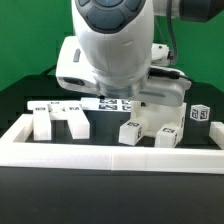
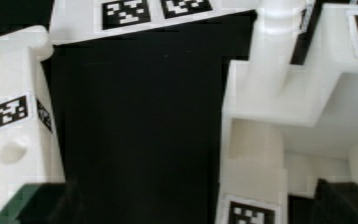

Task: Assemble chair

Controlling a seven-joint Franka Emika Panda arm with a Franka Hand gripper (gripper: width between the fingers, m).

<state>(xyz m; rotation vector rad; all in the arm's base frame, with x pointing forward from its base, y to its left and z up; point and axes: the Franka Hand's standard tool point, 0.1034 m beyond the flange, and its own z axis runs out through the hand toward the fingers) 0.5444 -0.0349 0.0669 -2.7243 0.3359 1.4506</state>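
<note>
Loose white chair parts lie on the black table inside the border rail. In the exterior view a long slab with short legs lies at the left. One part with two cube-like tagged legs sits right of the middle, and a small tagged cube is at the right. The arm's white wrist and hand hang low over the part right of the middle, and the fingers are hidden behind it. In the wrist view a tall tagged white part stands close by and another tagged part is off to one side. Two dark fingertips show at the bottom corners there.
The long white border rail runs along the front, with side rails at the exterior view's left and right. The marker board lies behind the parts; it also shows in the wrist view. A green backdrop stands behind.
</note>
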